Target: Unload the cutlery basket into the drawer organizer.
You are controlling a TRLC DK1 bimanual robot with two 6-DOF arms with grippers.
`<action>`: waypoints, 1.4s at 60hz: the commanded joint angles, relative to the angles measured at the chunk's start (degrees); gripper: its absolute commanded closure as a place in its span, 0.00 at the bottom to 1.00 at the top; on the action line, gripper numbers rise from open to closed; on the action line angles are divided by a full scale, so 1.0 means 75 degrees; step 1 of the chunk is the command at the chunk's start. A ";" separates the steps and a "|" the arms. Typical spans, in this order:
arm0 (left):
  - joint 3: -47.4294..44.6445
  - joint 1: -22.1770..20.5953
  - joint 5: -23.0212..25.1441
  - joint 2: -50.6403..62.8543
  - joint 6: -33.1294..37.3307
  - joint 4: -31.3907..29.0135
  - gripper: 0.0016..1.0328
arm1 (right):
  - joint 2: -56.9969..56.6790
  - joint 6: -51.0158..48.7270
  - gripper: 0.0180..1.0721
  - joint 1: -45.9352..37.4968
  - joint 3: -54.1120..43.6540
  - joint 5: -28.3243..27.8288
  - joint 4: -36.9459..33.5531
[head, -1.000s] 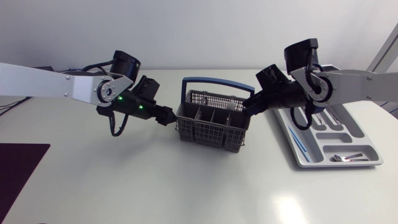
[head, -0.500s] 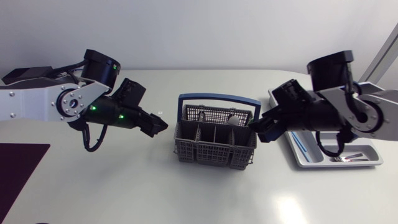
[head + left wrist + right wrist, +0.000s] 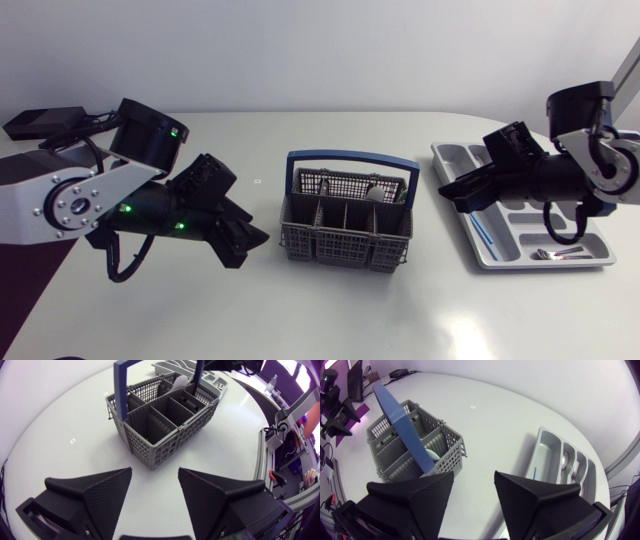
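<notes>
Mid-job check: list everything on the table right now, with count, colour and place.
grey plastic cutlery basket with a blue handle: one, grey and blue, table centre.
pale spoon-like piece: one, white, standing in a rear basket compartment.
grey plastic drawer organizer: one, grey, right of the basket.
silver cutlery: at least two pieces, silver, lying in organizer compartments.
thin blue sticks: two, blue, in the organizer compartment nearest the basket.
white table: one, white, under everything.
left gripper: one, black, open and empty, left of the basket.
right gripper: one, black, open and empty, by the organizer's basket-side edge.
</notes>
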 commanded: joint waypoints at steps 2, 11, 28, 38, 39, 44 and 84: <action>-0.0261 -0.0227 -0.0021 -0.0228 0.0278 -0.0075 0.48 | 0.0981 0.0144 0.77 -0.0057 0.0652 -0.0207 0.0305; -0.0472 -0.0497 -0.0021 -0.0041 0.0407 0.0125 0.64 | 0.2399 0.0401 0.86 -0.0022 0.1649 -0.0488 0.0352; -0.0624 -0.1001 -0.0126 0.0792 0.0489 0.0933 0.78 | 0.4086 0.0976 0.88 0.0201 0.3383 -0.0898 0.0094; -0.0542 -0.1024 -0.0161 0.1307 0.0501 0.1355 0.78 | 0.4602 0.1058 0.88 0.0435 0.4027 -0.1215 -0.0516; -0.0519 -0.1001 -0.0173 0.1366 0.0501 0.1390 0.78 | 0.4613 0.1058 0.88 0.0447 0.4051 -0.1250 -0.0551; -0.0414 -0.0895 -0.0173 0.1635 0.0536 0.1543 0.78 | 0.4649 0.0870 0.88 0.0552 0.4039 -0.1332 -0.0867; 0.0735 0.0195 -0.0161 0.2936 0.0266 0.2832 0.78 | 0.2551 -0.0138 0.88 0.0634 0.1625 -0.2117 -0.1875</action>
